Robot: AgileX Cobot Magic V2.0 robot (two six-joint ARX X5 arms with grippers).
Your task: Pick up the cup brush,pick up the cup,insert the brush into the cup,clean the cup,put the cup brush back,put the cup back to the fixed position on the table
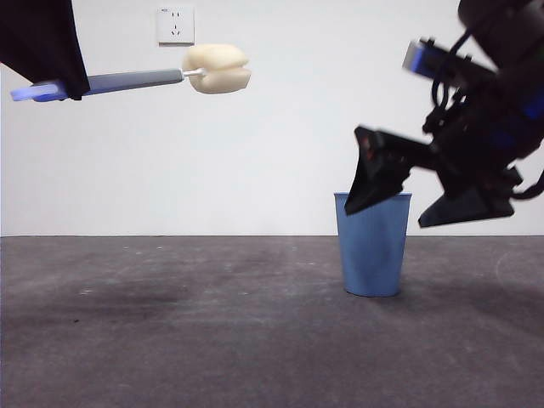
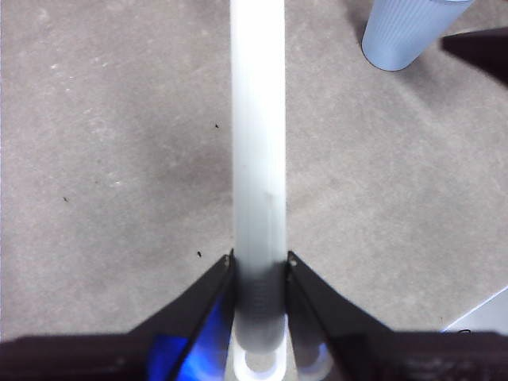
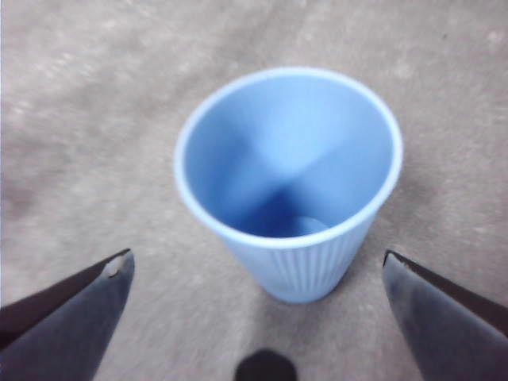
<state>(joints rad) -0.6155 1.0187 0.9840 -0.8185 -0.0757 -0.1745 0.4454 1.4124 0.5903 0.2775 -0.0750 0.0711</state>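
Cup (image 1: 372, 245) stands upright on your table (image 1: 170, 340), at about four o'clock in the front view. Your right gripper (image 3: 258, 274) hangs around its rim, jaws wide, touching nothing; only its wrist view shows the hollow inside. At ten o'clock, your left gripper (image 2: 259, 266) clamps the cup brush (image 1: 136, 81) level, high above the table.

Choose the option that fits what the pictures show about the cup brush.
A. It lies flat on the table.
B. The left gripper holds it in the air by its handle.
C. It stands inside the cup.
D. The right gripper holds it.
B: the left gripper is shut on the grey handle of the cup brush, which hangs level high above the table, apart from the cup.
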